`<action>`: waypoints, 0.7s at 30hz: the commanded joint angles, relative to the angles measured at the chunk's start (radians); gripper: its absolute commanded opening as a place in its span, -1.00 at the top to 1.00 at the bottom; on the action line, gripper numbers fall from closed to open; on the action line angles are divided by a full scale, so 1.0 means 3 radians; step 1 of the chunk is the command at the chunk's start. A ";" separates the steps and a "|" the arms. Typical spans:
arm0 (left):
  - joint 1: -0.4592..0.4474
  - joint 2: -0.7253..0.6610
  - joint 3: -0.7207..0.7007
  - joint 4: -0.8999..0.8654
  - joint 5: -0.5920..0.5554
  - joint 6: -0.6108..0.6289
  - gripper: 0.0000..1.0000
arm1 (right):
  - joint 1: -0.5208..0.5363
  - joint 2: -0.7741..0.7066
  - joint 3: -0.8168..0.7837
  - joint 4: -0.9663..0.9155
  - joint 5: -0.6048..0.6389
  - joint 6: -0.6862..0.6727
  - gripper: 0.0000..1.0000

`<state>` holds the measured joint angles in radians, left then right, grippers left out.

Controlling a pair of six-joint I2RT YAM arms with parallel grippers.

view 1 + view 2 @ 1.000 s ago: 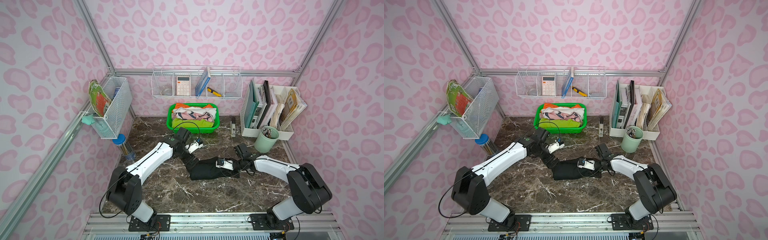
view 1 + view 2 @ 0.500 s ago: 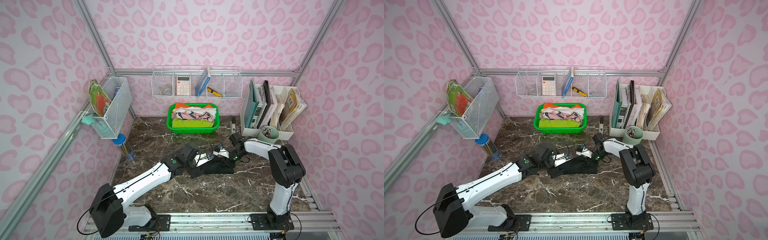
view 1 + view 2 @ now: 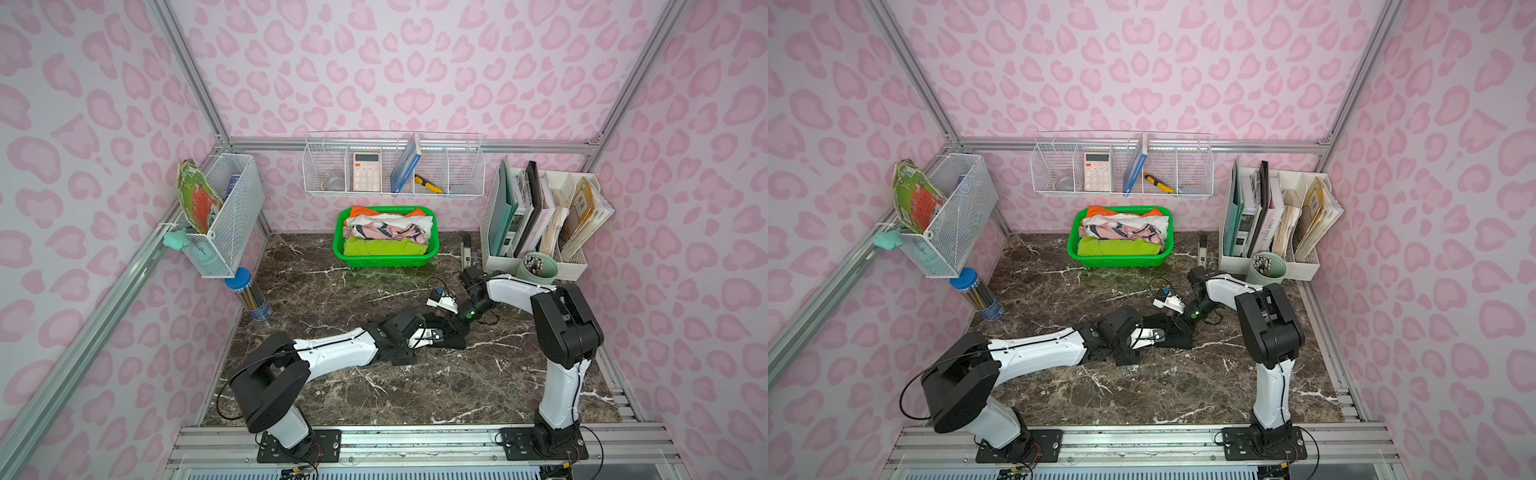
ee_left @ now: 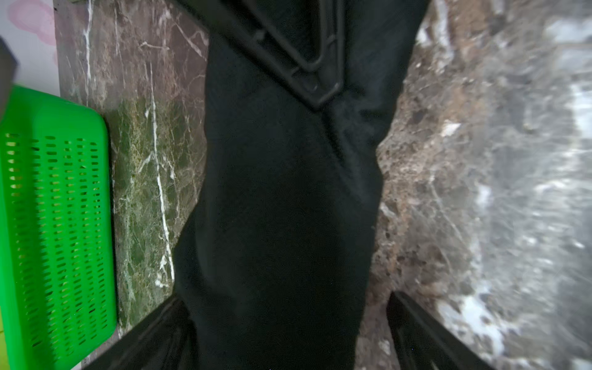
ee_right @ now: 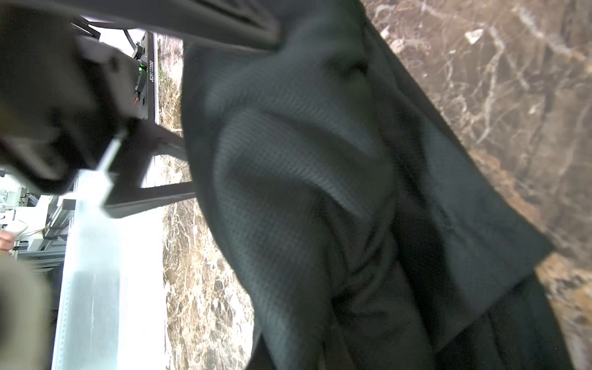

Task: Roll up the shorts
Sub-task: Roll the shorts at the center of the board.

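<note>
The shorts (image 3: 454, 341) lie as a compact black bundle near the middle of the surface (image 3: 332, 299). They are in front of the basket (image 3: 341, 253) and well apart from it. Both tools meet at the bundle.

Left tool (image 4: 282, 296): wide. Its fingers (image 4: 144, 333) stand one on each side of the cloth and straddle the band without clamping it. This placement probably fences the cloth so that the roll runs straight.

Right tool (image 4: 307, 64): narrow, nearly closed, at the far end of the band. It appears to pinch a fold of the shorts. In the right wrist view the cloth rises toward the camera in a loose hump, which fits a lifted edge ready to be turned over.

Edges: in the right wrist view one free corner of cloth lies flat on the surface. The roll looks partly formed and not tight.

Room: the surface is open toward the rails (image 3: 415, 440). Behind the right arm (image 3: 515, 291) the cup (image 3: 536, 269) stands close, so movement in that direction is restricted.
</note>
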<state>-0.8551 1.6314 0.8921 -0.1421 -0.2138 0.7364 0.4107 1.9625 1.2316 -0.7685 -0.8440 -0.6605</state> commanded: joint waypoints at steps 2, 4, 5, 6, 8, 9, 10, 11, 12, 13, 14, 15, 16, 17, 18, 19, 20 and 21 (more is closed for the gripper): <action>0.0154 0.0086 0.0001 0.0020 0.0118 -0.0166 -0.84 | -0.0002 -0.0036 -0.0046 0.0041 0.0184 0.0100 1.00; 0.0230 0.0074 -0.0006 -0.0008 0.0210 -0.0241 -0.73 | -0.0014 -0.0033 -0.0036 0.0050 0.0176 0.0108 1.00; 0.0265 0.0079 0.0007 -0.0035 0.0247 -0.0272 -0.62 | -0.0015 -0.0032 -0.0039 0.0059 0.0170 0.0106 1.00; 0.0295 0.0090 0.0019 -0.0056 0.0269 -0.0293 -0.48 | -0.0015 -0.0032 -0.0040 0.0071 0.0170 0.0100 1.00; 0.0338 0.0138 0.0087 -0.0148 0.0304 -0.0385 -0.21 | -0.0015 -0.0041 -0.0060 0.0107 0.0190 0.0114 1.00; 0.0353 0.0163 0.0113 -0.0190 0.0332 -0.0425 -0.05 | -0.0015 -0.0055 -0.0078 0.0131 0.0204 0.0122 1.00; 0.0355 0.0178 0.0119 -0.0210 0.0347 -0.0443 0.09 | -0.0020 -0.0067 -0.0086 0.0158 0.0218 0.0130 1.00; 0.0355 0.0196 0.0125 -0.0237 0.0368 -0.0464 0.27 | -0.0022 -0.0089 -0.0104 0.0199 0.0226 0.0152 1.00; 0.0355 0.0213 0.0131 -0.0279 0.0390 -0.0475 0.41 | -0.0024 -0.0121 -0.0128 0.0252 0.0241 0.0173 1.00; 0.0355 0.0234 0.0147 -0.0316 0.0403 -0.0481 0.52 | -0.0025 -0.0157 -0.0152 0.0314 0.0255 0.0194 1.00; 0.0355 0.0254 0.0172 -0.0376 0.0407 -0.0498 0.64 | -0.0034 -0.0211 -0.0191 0.0410 0.0291 0.0239 1.00; 0.0360 0.0275 0.0201 -0.0425 0.0415 -0.0517 0.79 | -0.0044 -0.0287 -0.0243 0.0528 0.0362 0.0283 1.00; 0.0360 0.0288 0.0226 -0.0464 0.0411 -0.0538 1.00 | -0.0045 -0.0363 -0.0310 0.0659 0.0490 0.0346 1.00; 0.0361 0.0304 0.0246 -0.0502 0.0401 -0.0564 1.00 | -0.0052 -0.0466 -0.0395 0.0837 0.0665 0.0431 0.90; 0.0360 0.0314 0.0258 -0.0536 0.0410 -0.0583 1.00 | -0.0075 -0.0583 -0.0483 0.1003 0.0788 0.0486 0.72; 0.0360 0.0320 0.0263 -0.0561 0.0411 -0.0602 1.00 | -0.0110 -0.0667 -0.0553 0.1176 0.0861 0.0540 0.56; 0.0361 0.0317 0.0257 -0.0569 0.0418 -0.0618 1.00 | -0.0155 -0.0796 -0.0638 0.1333 0.0909 0.0604 0.43; 0.0360 0.0318 0.0254 -0.0572 0.0416 -0.0624 1.00 | -0.0207 -0.0921 -0.0717 0.1496 0.0959 0.0668 0.33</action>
<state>-0.7517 1.7176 0.9714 -0.1810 -0.0933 0.5812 0.3798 1.7550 1.0576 -0.4942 -0.7052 -0.5369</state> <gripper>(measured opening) 0.233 0.295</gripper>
